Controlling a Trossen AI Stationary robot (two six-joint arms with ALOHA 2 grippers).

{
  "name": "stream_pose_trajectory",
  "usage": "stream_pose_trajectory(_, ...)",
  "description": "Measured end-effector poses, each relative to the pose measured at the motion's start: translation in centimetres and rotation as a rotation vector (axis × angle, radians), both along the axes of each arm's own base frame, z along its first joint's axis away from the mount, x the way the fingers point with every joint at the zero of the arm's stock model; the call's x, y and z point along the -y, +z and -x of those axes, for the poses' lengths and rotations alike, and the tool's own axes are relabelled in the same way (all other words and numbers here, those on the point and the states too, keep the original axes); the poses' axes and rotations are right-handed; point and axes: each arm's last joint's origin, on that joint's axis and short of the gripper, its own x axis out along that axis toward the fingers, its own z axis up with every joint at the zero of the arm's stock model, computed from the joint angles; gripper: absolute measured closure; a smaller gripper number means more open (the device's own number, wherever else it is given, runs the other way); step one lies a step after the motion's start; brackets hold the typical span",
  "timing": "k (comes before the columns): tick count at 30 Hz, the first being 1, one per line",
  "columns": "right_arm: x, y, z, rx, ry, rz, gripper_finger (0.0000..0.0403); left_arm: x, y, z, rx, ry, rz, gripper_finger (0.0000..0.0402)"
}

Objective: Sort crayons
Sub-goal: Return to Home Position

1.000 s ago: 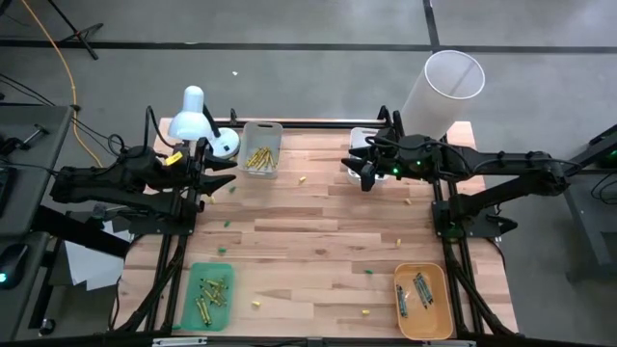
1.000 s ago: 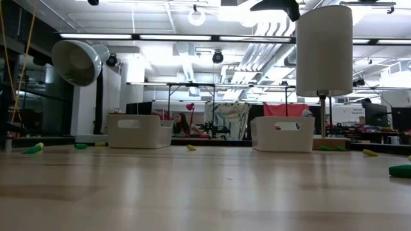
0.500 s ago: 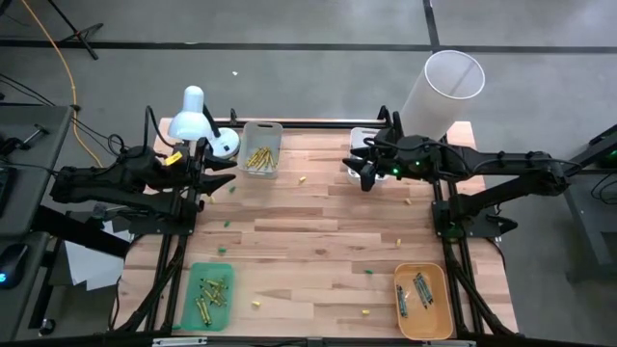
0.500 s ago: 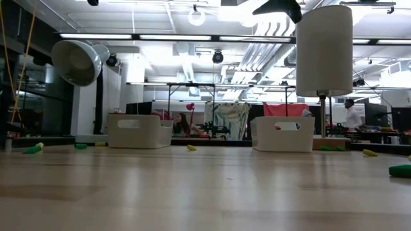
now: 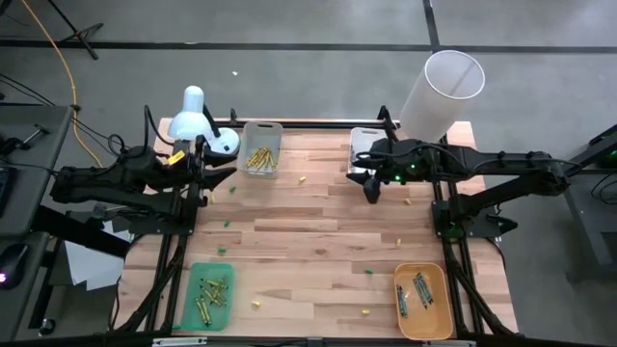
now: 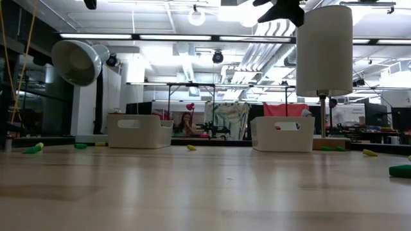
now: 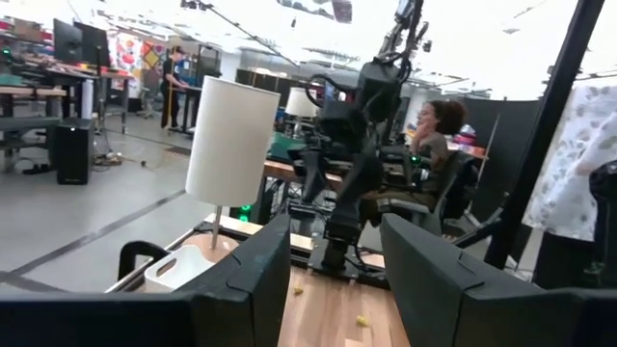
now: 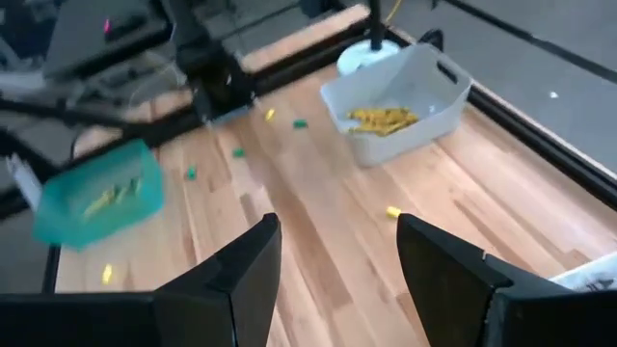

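Observation:
Yellow crayons [image 5: 258, 157] lie in a pale tray [image 5: 261, 128] at the far side, and also show in the right wrist view [image 8: 378, 118]. More crayons [image 5: 212, 292] lie in a green tray [image 5: 196, 275] at the near left. Blue and grey ones [image 5: 419, 292] lie in an orange tray [image 5: 439, 308] at the near right. My right gripper [image 5: 372, 193] hangs open and empty above the table's far right part [image 8: 337, 280]. My left gripper [image 5: 224, 172] waits open and empty at the far left [image 7: 335, 280].
A white tray [image 5: 362, 138] stands behind my right gripper. A white lampshade [image 5: 442, 92] stands at the far right and a desk lamp [image 5: 193, 114] at the far left. Small yellow and green specks [image 5: 301, 179] lie scattered on the wooden table [image 5: 308, 251].
My right gripper has moved a little toward the table's near edge, away from the white tray, and more of that tray now shows.

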Motion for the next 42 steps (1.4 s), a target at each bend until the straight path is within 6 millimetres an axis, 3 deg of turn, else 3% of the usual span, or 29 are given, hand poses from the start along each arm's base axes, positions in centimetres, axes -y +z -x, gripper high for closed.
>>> stream_pose_trajectory(9, -0.5, -0.2, 3.3, -0.158, 0.045, -0.001, 0.0202, -0.1, -0.3, 0.0, -0.023, 0.045, 0.048, 0.0251)
stream_pose_trajectory(17, -2.2, 1.0, 7.8, -0.080, 0.007, 0.014, 0.0202, -0.2, -0.4, 0.0, -0.026, 0.081, 0.051, 0.0251)
stream_pose_trajectory(20, -2.7, -0.5, 9.2, 0.019, -0.025, -0.008, 0.0202, -0.2, -0.3, 0.0, -0.025, 0.081, 0.051, 0.0251)
stream_pose_trajectory(24, -3.3, -4.7, 10.5, 0.144, -0.050, -0.109, 0.0202, -0.2, -0.3, 0.0, -0.026, 0.080, 0.051, 0.0251)
stream_pose_trajectory(30, -3.6, -9.8, 10.1, 0.411, -0.061, -0.252, 0.0202, -0.2, -0.3, 0.0, -0.026, 0.081, 0.051, 0.0251)
stream_pose_trajectory(33, -3.1, -11.0, 9.5, 0.515, -0.112, -0.220, 0.0202, -0.2, -0.3, 0.0, -0.025, 0.080, 0.051, 0.0251)
stream_pose_trajectory(42, 0.0, -11.5, 9.2, 0.478, -0.157, -0.088, 0.0202, -0.2, -0.4, 0.0, -0.027, 0.080, 0.050, 0.0251)
